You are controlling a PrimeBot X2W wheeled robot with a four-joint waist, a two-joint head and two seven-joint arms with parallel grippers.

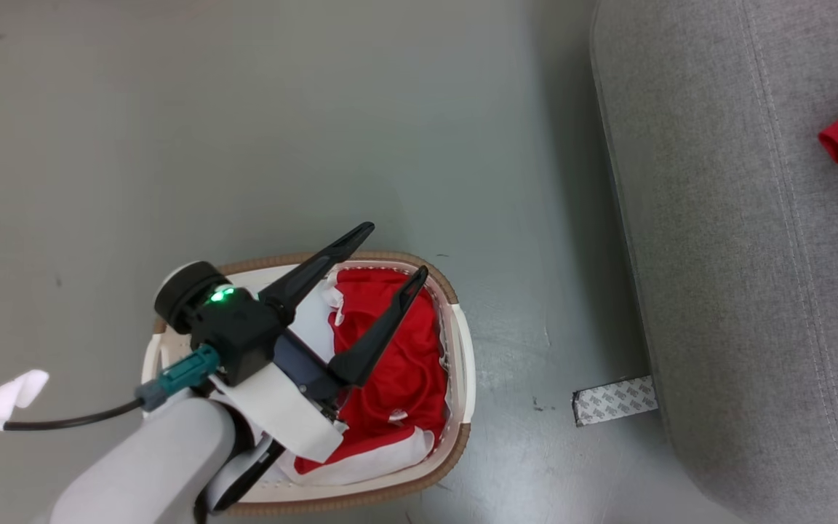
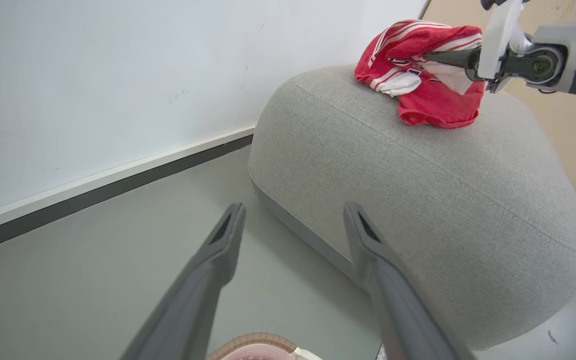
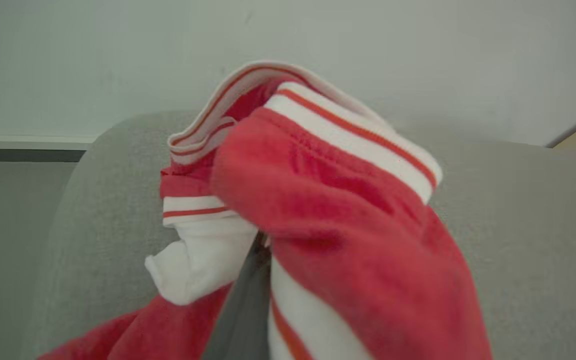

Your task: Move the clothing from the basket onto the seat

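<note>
1 grey seat (image 2: 418,200) on grey floor (image 1: 244,145) near white wall (image 2: 118,75).

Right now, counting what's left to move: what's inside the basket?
Red-and-white clothing lies in the basket. The open left gripper and its arm cover the basket's left part, so what lies there, or under the top fabric, is hidden.

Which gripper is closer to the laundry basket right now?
Left. The left gripper hovers open over the basket; the right gripper is away at the seat, gripping a red garment there.
</note>
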